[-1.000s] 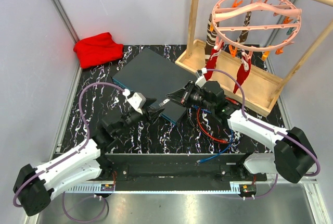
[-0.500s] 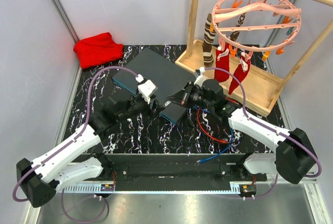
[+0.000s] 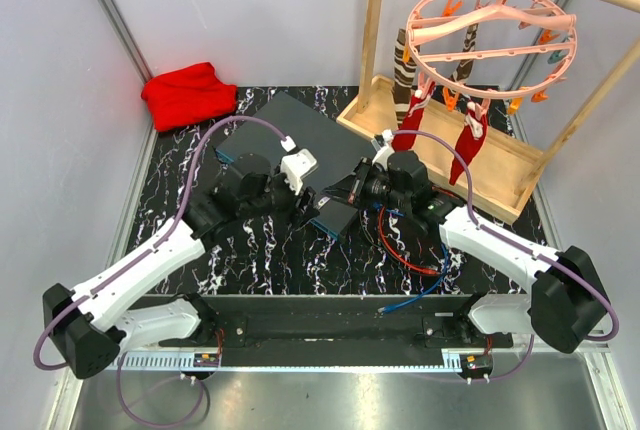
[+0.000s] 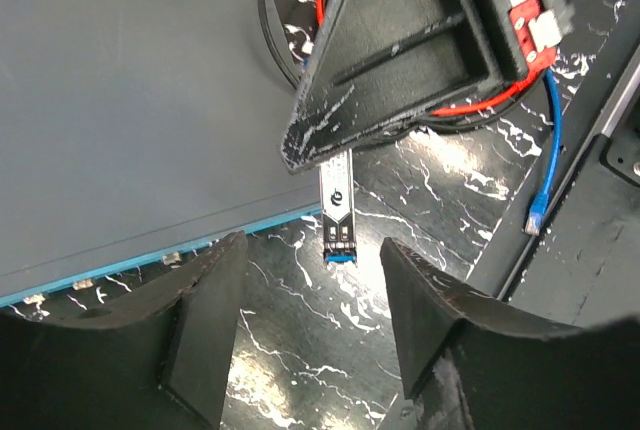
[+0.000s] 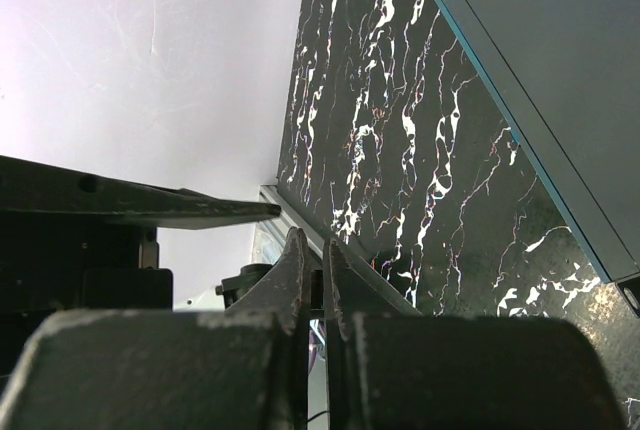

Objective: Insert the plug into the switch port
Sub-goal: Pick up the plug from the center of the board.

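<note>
1. A flat dark grey network switch (image 3: 285, 135) lies on a black, white-veined desk (image 3: 170, 200), its thin teal front edge facing the two robot arms.
2. The right end effector (image 5: 312, 260) is clenched on the plug (image 4: 337, 212), a small silver module with a blue tip.
3. The plug sticks out past the closed fingertips and is held in the air, well above the switch and the desk.
4. The left end effector (image 4: 312, 250) is released, its fingers spread apart with nothing between them, hovering over the desk in front of the teal edge and close to the plug.
5. A coil of red and blue cable (image 3: 405, 250) lies under the right arm.
6. A red cloth (image 3: 188, 92) sits at the desk's far left corner.
</note>
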`<state>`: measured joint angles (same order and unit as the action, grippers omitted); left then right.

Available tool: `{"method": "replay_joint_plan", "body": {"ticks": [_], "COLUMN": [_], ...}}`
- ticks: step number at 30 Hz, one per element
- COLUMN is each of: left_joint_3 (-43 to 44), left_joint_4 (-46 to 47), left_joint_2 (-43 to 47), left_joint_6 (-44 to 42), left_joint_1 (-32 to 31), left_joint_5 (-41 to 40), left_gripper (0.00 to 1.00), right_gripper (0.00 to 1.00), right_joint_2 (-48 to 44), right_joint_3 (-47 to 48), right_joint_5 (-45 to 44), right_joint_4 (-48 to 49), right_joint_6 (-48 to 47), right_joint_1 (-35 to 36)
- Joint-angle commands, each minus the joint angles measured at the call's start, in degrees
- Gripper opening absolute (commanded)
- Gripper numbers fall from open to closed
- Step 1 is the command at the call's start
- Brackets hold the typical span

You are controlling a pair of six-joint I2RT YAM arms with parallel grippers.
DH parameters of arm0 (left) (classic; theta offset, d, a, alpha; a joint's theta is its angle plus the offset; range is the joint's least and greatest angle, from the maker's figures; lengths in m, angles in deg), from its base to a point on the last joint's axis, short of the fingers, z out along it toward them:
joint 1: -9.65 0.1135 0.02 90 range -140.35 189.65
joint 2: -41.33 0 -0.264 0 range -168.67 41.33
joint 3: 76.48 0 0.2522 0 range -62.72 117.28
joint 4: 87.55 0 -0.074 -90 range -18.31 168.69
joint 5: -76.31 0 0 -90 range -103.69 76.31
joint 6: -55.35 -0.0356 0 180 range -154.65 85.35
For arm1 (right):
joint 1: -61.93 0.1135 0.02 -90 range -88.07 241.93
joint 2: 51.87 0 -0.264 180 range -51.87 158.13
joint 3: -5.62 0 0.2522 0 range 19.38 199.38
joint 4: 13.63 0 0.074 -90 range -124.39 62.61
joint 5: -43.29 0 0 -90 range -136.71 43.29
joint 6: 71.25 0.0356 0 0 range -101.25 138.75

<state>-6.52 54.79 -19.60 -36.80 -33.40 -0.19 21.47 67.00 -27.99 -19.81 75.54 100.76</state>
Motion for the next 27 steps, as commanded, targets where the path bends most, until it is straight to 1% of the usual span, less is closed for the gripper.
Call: {"method": "replay_joint_plan", "body": {"ticks": [1, 9, 15, 18, 19, 20, 23, 27], "left_joint_3": [2.51, 2.59, 1.54, 0.93, 0.58, 0.49, -0.39, -1.53], "left_joint_4": [-0.45, -0.45, 2.18, 3.85, 4.30, 4.74, 5.79, 6.15], "left_joint_2": [-0.60, -2.27, -2.88, -2.80, -2.88, -2.80, -2.44, -2.27], "left_joint_6": [-0.66, 0.13, 1.80, 1.98, 3.80, 4.08, 4.53, 4.61], "left_joint_1": [0.07, -0.72, -0.90, -0.81, -0.90, -0.90, -0.81, -0.90], "left_joint_5": [2.41, 0.65, 0.30, -0.05, -0.31, -0.49, -0.93, -1.19], "left_gripper": [0.58, 0.54, 0.47, 0.38, 0.35, 0.24, 0.11, 0.00], "right_gripper": [0.00, 0.00, 0.00, 0.00, 0.00, 0.00, 0.00, 0.00], "right_joint_2": [-1.09, -0.66, -0.13, 0.05, 0.13, 0.14, 0.31, 0.57], "right_joint_3": [2.48, 2.57, 2.75, 2.83, 2.75, 2.83, 2.66, 2.57], "right_joint_5": [0.35, 0.53, 0.53, 0.53, 0.53, 0.53, 0.35, 0.09], "right_joint_4": [0.95, 1.04, 1.13, 1.22, 1.22, 1.30, 1.22, 1.22], "right_joint_6": [-0.11, 0.42, 0.51, 0.51, 0.51, 0.51, 0.60, 0.51], "right_joint_1": [-0.51, -0.42, -0.42, -0.42, -0.33, -0.42, -0.42, -0.42]}}
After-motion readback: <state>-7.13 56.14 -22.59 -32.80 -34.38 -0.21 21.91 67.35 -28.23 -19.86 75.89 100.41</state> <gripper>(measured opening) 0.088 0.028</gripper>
